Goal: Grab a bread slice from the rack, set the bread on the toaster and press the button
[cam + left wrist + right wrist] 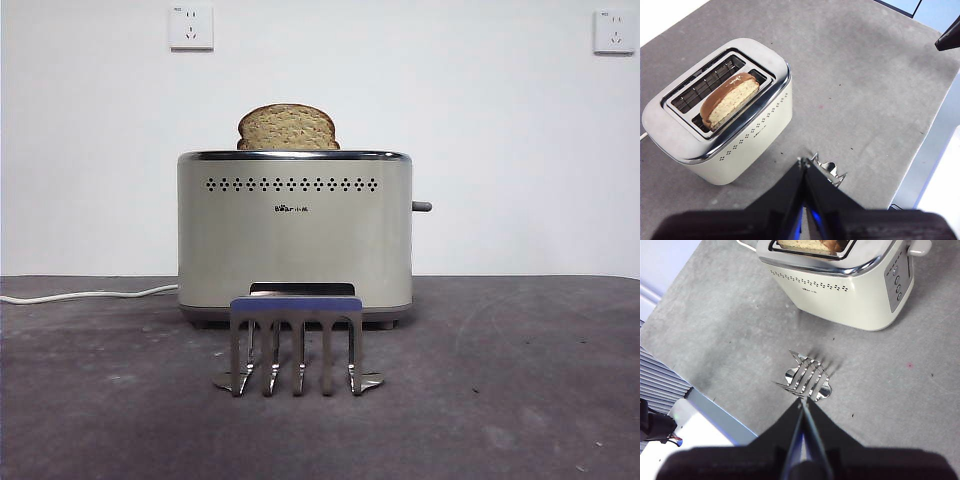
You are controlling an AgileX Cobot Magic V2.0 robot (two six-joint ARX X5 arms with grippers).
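Observation:
The slice of bread [288,128] stands in a slot of the cream toaster [295,240], its rounded top poking above the chrome rim. From the left wrist view the bread [732,97] sits in the slot nearer the row of holes of the toaster [755,135]. The button [422,206] sticks out of the toaster's right side. The metal rack [296,330] stands in front of the toaster with nothing between its prongs. My left gripper [804,164] is shut, high above the rack [827,167]. My right gripper [801,401] is shut too, above the rack [807,377]. Neither arm shows in the front view.
A white cable [90,294] runs from the toaster's left side. Two wall sockets [191,27] sit on the back wall. The toaster's narrow side carries a panel of round knobs [897,280]. The table's edge [935,125] lies beyond the rack.

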